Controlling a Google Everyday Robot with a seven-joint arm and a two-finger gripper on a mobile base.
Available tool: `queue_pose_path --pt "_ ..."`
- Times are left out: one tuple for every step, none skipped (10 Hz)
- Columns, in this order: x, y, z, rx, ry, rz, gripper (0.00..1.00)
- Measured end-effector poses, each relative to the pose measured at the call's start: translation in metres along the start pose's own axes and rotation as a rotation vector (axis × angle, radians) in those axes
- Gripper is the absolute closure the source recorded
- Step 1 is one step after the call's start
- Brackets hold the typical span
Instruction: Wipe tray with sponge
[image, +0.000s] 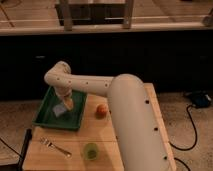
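On the wooden surface (75, 163), a small green cup (90, 150) stands nearest the camera, in front of the dark green tray (55, 125) and off to its right. A metal fork (56, 147) lies just in front of the tray's near rim. A round orange fruit (101, 111) sits just beside the tray's right rim. The robot's 1 white arm (130, 115) rises from the near right, passes above the surface to the right of the tray and bends down over it. There the end effector (66, 103) hangs inside the rims, above the pale blue-white sponge (59, 110) lying near the middle of the tray floor. Whether the end effector is wide, narrow or clamped on the sponge cannot be told, nor whether the 2 are touching. Right of the tray, off the surface, a black cable (192, 125) trails across the speckled floor. Beyond the tray's far rim runs a dark cabinet front (150, 55).
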Motion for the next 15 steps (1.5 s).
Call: queue_pose_path --pt "0.000 0.000 0.000 0.000 0.004 -0.005 0.99" --pt "0.002 0.000 0.001 -0.001 0.007 -0.007 0.99" --pt "0.002 0.001 0.002 -0.004 0.011 -0.011 0.99" --pt "0.000 0.000 0.004 -0.005 0.013 -0.018 0.99" --pt "0.000 0.000 0.004 -0.005 0.016 -0.021 0.99" --pt "0.001 -0.001 0.006 -0.005 0.020 -0.027 0.99" --pt "0.002 -0.001 0.007 -0.005 0.025 -0.030 0.99" --pt "0.004 -0.001 0.008 -0.005 0.028 -0.034 0.99" --pt "0.004 -0.001 0.009 -0.005 0.031 -0.037 0.99" --pt "0.004 -0.002 0.010 -0.005 0.033 -0.040 0.99" --pt "0.002 -0.004 0.011 -0.005 0.036 -0.050 0.99" --pt "0.002 -0.004 0.011 -0.004 0.038 -0.053 0.99" --pt "0.003 -0.005 0.012 -0.005 0.041 -0.056 0.99" --pt "0.003 -0.004 0.013 -0.005 0.043 -0.058 0.99" --pt "0.003 -0.003 0.014 -0.006 0.045 -0.061 0.99"
